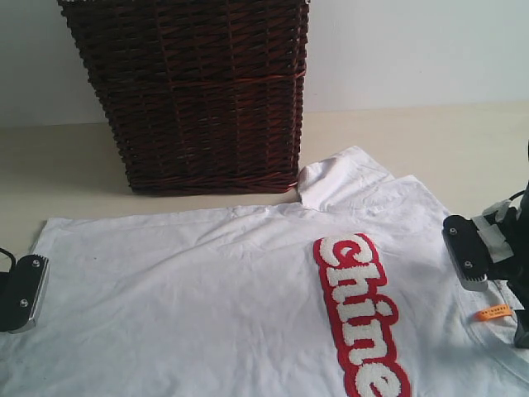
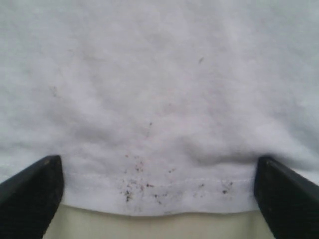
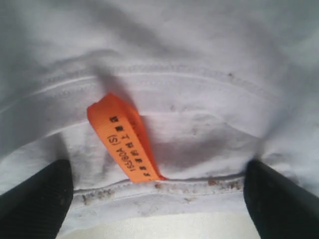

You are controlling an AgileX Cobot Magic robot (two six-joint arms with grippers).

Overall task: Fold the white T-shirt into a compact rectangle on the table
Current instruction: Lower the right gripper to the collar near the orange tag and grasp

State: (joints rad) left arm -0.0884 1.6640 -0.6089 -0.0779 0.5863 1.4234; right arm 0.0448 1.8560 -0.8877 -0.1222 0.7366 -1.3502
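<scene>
The white T-shirt (image 1: 215, 281) lies spread flat on the cream table (image 1: 66, 165), its red patch with fuzzy white letters (image 1: 359, 314) running toward the front right. My left gripper (image 1: 23, 291) stands open at the shirt's hem on the left; the speckled hem (image 2: 159, 191) lies between its wide-apart fingers (image 2: 32, 191). My right gripper (image 1: 488, 265) is open at the collar on the right, its fingers (image 3: 284, 199) either side of the neckline seam and the orange size tag (image 3: 127, 139). One sleeve (image 1: 343, 178) points toward the back.
A tall dark wicker basket (image 1: 194, 91) stands on the table just behind the shirt, close to the sleeve. A pale wall (image 1: 413, 50) rises behind the table.
</scene>
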